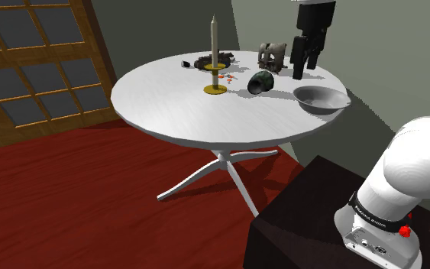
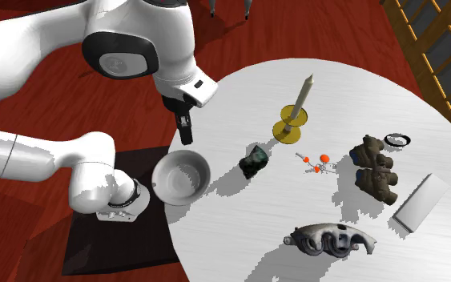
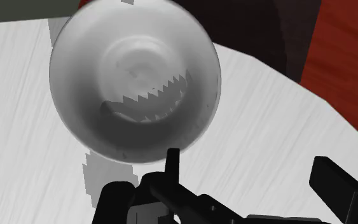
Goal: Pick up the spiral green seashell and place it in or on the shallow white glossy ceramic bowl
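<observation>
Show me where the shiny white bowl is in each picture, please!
Shoulder view: the shallow white glossy bowl sits near the table's right edge.
Second exterior view: the bowl sits at the table's left edge.
Wrist view: the bowl lies just beyond the black tool.
Shared landmark: the round white table, whose edge runs close by the bowl in all three.

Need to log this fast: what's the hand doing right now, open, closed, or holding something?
Hand: open, holding nothing; the dark green spiral seashell lies on the round white table.
</observation>
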You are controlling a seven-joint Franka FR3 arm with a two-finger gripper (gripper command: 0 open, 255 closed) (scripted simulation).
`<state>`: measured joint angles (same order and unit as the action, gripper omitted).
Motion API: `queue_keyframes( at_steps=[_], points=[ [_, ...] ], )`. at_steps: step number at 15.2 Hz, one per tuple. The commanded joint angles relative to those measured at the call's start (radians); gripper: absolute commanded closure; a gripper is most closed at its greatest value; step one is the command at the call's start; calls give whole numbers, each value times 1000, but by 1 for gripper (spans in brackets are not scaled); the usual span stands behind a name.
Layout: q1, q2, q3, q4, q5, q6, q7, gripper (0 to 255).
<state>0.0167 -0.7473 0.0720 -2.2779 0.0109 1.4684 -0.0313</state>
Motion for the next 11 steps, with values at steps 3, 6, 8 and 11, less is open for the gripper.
queue_keyframes(
  at_steps=[3,6,8,11],
  points=[
    [-9,67,-11,25,-24,39,-20,0],
    [-23,170,-26,72,-57,91,-48,0],
    [-32,240,-35,109,-78,122,-64,0],
    [-44,346,-47,174,-107,161,-87,0]
  ],
)
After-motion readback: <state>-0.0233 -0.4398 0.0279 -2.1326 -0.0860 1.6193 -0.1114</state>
